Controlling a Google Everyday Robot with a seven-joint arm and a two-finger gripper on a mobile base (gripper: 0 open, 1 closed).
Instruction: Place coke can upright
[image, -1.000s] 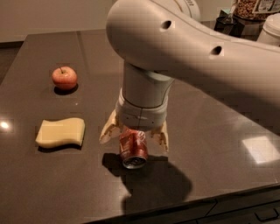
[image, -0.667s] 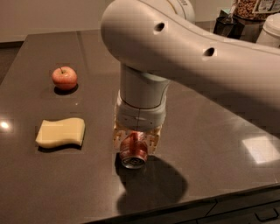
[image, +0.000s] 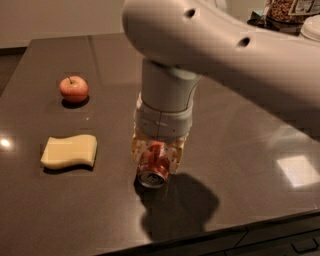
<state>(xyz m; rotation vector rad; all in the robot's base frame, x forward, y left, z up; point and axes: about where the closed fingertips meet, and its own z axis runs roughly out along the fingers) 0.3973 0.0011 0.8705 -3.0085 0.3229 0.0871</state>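
The coke can (image: 153, 167) is red with a silver top. It lies on its side on the dark table (image: 240, 150), top end facing the front edge. My gripper (image: 158, 152) reaches straight down from the big white arm. Its fingers are closed around the can's body from both sides. The can's far end is hidden under the gripper.
A red apple (image: 74, 89) sits at the far left. A yellow sponge (image: 70, 151) lies left of the can. Jars and a white lid (image: 292, 12) stand at the back right corner. The table's front edge runs close below the can.
The fingers, spread wide on either side of the can one second ago, have closed in onto it. The arm has shifted slightly; the can still lies on its side.
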